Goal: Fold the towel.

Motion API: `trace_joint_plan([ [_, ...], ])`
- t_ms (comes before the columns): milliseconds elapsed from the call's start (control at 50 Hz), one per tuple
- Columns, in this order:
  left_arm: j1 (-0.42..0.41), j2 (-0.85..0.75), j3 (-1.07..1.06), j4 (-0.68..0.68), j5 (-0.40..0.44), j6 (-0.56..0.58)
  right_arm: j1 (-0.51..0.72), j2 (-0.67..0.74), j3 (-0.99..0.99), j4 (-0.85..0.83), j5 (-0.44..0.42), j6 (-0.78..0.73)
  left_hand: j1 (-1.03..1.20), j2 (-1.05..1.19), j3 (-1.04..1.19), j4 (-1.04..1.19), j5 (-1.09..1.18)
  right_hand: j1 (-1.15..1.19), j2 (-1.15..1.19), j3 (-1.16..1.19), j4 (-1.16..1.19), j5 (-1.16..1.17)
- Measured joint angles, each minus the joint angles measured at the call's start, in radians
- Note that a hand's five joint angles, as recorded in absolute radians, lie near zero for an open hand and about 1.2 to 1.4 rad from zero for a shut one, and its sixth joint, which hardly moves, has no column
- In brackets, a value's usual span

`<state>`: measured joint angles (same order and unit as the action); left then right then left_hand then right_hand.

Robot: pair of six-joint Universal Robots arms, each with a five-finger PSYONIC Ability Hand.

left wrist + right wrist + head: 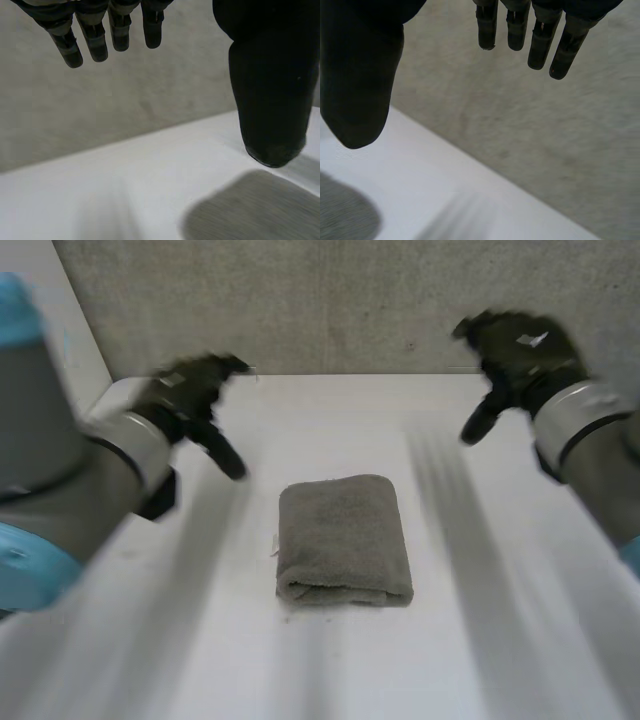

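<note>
Head view: towel (344,540) between robot hands (190,390) (520,350)

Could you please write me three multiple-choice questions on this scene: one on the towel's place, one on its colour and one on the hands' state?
1. Where is the towel? A) in the middle of the table B) hanging over its edge C) against the back wall
2. What colour is the towel? A) white B) grey-brown C) blue
3. How are the left hand and the right hand? A) both shut on the towel B) one pressing it C) both open, off it
1 A: it lies centred. 2 B: darker than the white top. 3 C: fingers point forward, holding nothing.
</note>
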<state>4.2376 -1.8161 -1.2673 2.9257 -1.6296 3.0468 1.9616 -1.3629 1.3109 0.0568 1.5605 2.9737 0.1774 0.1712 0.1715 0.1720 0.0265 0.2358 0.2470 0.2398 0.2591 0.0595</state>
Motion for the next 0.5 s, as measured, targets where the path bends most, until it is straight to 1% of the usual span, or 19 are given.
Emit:
trace_joint_plan([
  [80,0.059,0.063,0.001,-0.03,0.002,0.053,-0.038,-0.047,-0.013,0.046,0.013,-0.007,0.0,0.0,0.0,0.0,0.0,0.0,0.0,0.0,0.0,0.0],
  [200,0.097,0.1,-0.013,-0.038,0.002,0.094,-0.07,-0.068,-0.015,0.093,0.011,-0.011,0.0,0.0,0.0,0.0,0.0,0.0,0.0,0.0,0.0,0.0],
  [500,0.106,0.101,-0.043,-0.022,0.003,0.092,-0.058,-0.062,0.023,0.097,-0.002,-0.005,0.0,0.0,0.0,0.0,0.0,0.0,0.0,0.0,0.0,0.0],
])
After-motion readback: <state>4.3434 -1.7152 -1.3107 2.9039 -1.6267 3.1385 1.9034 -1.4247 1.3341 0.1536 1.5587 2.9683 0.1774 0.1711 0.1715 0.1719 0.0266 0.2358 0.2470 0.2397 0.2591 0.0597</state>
